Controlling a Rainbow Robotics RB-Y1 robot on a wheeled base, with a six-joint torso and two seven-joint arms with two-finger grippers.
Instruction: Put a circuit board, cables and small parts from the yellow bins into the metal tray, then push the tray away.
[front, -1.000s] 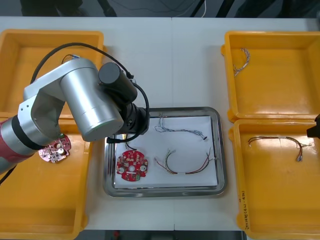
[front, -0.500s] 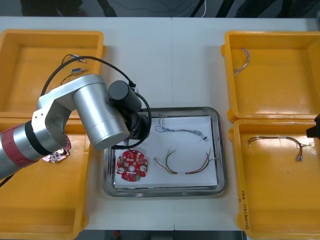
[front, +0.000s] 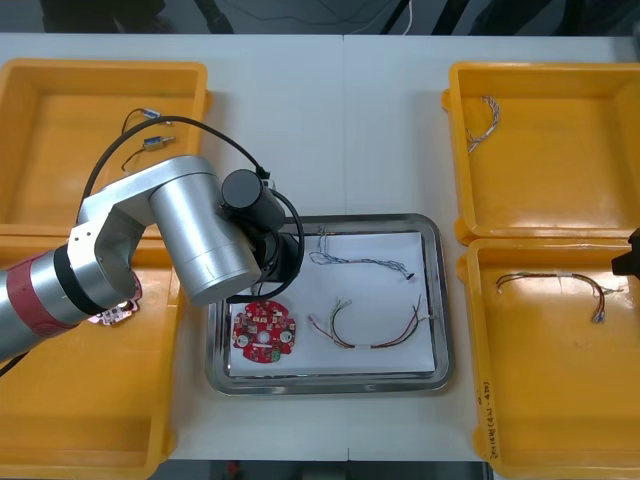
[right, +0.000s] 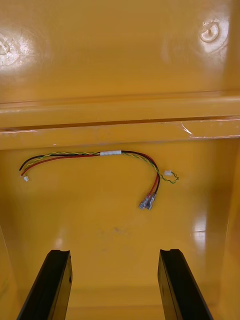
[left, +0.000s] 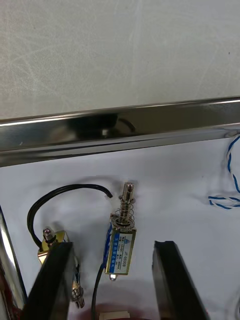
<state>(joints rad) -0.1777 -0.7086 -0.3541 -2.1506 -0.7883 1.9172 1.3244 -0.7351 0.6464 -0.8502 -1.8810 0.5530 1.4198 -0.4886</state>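
Lying nearest in the metal tray (front: 330, 385), on its white lining, a round red circuit board (front: 264, 332) is sitting at the left, with a red and yellow cable (front: 372, 332) curling just beside it on the right. Beyond them a twisted blue and white cable (front: 360, 263) is stretching across the lining. The left arm (front: 190, 235) is reaching over the tray's far left corner. Its left jaws are standing wide, fingers (left: 55, 280) apart, and a small metal part (left: 120, 240) is lying on the lining between them, touching neither. A second metal part (left: 50, 243), trailing a black cable (left: 55, 200), is lying just beside one finger. Over on the right, the right jaws are hanging wide and empty above the near right yellow bin (front: 560, 420), where a loose cable (right: 100, 155) of red and yellow strands is lying ahead of them. Farther along the bench (front: 340, 120), the far left bin (front: 60, 75) is holding more small parts (front: 150, 140).
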